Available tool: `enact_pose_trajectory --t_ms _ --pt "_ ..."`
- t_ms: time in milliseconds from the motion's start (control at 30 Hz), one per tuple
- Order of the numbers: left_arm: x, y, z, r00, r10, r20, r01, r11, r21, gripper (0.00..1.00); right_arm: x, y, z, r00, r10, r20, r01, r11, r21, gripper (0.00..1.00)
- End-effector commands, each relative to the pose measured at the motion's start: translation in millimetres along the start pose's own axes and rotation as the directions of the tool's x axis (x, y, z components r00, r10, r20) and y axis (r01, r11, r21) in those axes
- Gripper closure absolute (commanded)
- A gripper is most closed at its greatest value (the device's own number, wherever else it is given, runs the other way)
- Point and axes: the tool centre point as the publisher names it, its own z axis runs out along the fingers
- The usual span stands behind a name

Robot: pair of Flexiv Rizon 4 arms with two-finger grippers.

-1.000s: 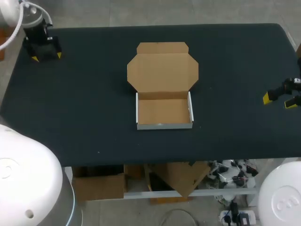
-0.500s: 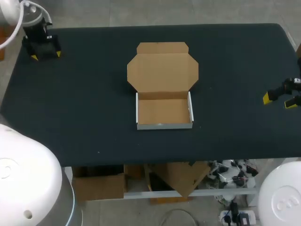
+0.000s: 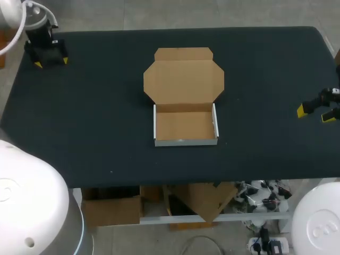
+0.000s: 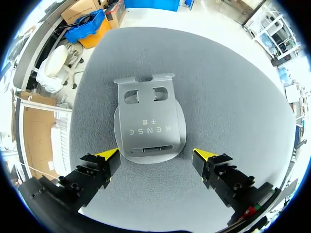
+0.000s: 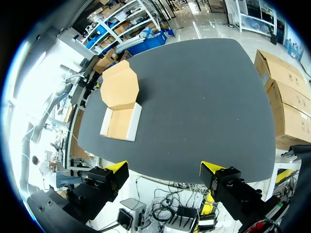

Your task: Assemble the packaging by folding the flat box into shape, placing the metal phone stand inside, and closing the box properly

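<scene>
Left claw (image 3: 52,63) (image 4: 156,155) is hanging with its two fingers spread wide, gripping nothing, over the far left corner of the dark table (image 3: 106,106). Right claw (image 3: 314,113) (image 5: 164,167) is hovering at the table's right edge, and it too is holding its fingers wide apart around nothing. Cardboard box (image 3: 185,95) (image 5: 119,104) is sitting in the middle of the table, well apart from both claws. Its shallow tray (image 3: 186,126) is standing folded up, white outside and brown inside, while its lid (image 3: 183,79) is standing open, tilted back beyond the tray, joined to the tray's far wall. Metal phone stand (image 4: 149,121) is lying flat on the table under the left claw, its rounded end showing between the yellow fingertips. From the head view the claw is hiding it.
</scene>
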Motion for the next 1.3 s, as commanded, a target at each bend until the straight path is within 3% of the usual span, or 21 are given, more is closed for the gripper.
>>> enact_pose_trajectory --t_ms 33,1300 --pt "-0.6 -7.5 2.9 1.000 0.000 0.002 0.000 1.000 -0.015 0.00 0.0 -0.5 -0.8 1.000 0.000 0.000 0.000 1.000 0.000 0.00" --pt "0.5 -28.4 3.2 1.000 -0.005 0.011 0.005 1.000 0.000 0.00 0.0 -0.5 -0.8 1.000 0.000 0.000 0.000 1.000 0.000 0.00"
